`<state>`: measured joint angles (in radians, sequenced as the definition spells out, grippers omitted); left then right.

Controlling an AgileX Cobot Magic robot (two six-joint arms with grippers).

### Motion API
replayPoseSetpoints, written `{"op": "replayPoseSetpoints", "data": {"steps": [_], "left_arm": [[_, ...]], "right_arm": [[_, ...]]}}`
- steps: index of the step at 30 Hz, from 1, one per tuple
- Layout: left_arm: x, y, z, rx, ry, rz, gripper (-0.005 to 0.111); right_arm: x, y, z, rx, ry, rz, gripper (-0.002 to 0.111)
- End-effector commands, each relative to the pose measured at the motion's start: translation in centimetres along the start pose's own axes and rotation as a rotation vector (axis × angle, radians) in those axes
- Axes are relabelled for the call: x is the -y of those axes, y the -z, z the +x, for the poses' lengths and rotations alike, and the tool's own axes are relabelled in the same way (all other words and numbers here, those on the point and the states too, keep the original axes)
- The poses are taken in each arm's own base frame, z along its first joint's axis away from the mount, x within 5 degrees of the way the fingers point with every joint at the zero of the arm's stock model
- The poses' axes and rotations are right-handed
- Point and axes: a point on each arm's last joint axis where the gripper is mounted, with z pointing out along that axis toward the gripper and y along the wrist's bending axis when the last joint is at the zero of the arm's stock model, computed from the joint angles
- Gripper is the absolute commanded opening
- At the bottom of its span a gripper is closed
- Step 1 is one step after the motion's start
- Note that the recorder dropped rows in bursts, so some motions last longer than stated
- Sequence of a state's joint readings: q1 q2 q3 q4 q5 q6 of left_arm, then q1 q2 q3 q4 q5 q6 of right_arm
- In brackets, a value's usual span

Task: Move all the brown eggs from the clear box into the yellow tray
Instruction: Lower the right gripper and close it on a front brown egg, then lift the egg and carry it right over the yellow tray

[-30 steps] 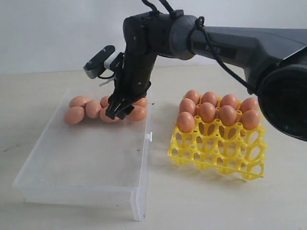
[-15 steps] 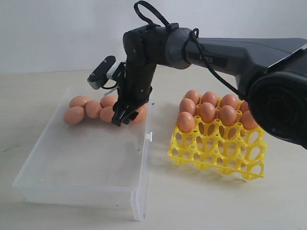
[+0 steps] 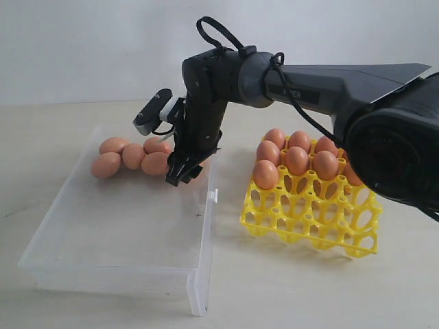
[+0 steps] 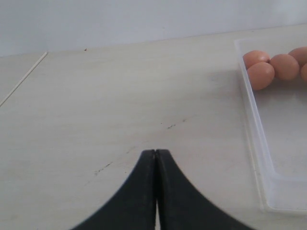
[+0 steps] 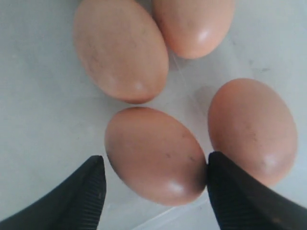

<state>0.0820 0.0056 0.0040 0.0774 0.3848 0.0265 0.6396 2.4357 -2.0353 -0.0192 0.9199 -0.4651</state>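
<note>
**Right end effector spread around an egg in the clear box**

The clear box (image 3: 199,274) sits on the pale bench (image 3: 288,295), with the yellow tray (image 3: 309,226) just beside it on the right. The brown eggs (image 3: 133,155) left in the box are bunched against its far wall. I can make out five of them clearly, and another shows partly behind the arm.

The right arm (image 3: 322,75) reaches across the middle and bends down into the far right corner of the box. The right end effector (image 3: 180,175) points down among the eggs. Its own camera shows its fingers (image 5: 91,191) standing wide apart on either side of one egg (image 5: 153,155) that lies on the box floor. One finger is at that egg's shell, or very nearly, and the other stands a little clear of it. Three more eggs lie close around.

In the tray, eggs (image 3: 296,160) fill the two far rows as far as I can see, and the bulk of the arm hides the right end of those rows. One more egg (image 3: 265,174) sits in the leftmost cup of the third row, and the near cups are bare lattice.

The left end effector (image 4: 155,154) is over bare bench outside the box, with its fingers pressed together and nothing between them.
</note>
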Motion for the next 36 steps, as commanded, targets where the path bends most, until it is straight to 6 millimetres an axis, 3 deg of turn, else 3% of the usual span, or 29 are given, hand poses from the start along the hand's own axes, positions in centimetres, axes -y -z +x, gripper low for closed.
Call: {"op": "replayPoseSetpoints", "data": {"steps": [1,5,8,14,21,30,36], "left_arm": [[0.0,0.1,-0.2,0.016,0.009,0.007,0.000],[0.0,0.1,-0.2,0.016,0.009,0.007,0.000],[0.0,0.1,-0.2,0.016,0.009,0.007,0.000],[0.0,0.1,-0.2,0.016,0.009,0.007,0.000],[0.0,0.1,-0.2,0.016,0.009,0.007,0.000],[0.0,0.1,-0.2,0.016,0.009,0.007,0.000],[0.0,0.1,-0.2,0.016,0.009,0.007,0.000]], "right_arm": [[0.3,-0.1,0.1,0.002,-0.008,-0.005,0.059],[0.2,-0.3,0.1,0.007,-0.015,-0.011,0.059],[0.2,-0.3,0.0,0.009,-0.015,-0.010,0.051],[0.0,-0.3,-0.1,0.018,-0.023,-0.026,0.000],[0.1,0.6,-0.3,0.028,-0.016,-0.025,0.000],[0.1,4.1,-1.0,0.084,-0.030,-0.046,0.000],[-0.8,6.3,-1.4,0.112,-0.086,-0.148,0.000]]}}
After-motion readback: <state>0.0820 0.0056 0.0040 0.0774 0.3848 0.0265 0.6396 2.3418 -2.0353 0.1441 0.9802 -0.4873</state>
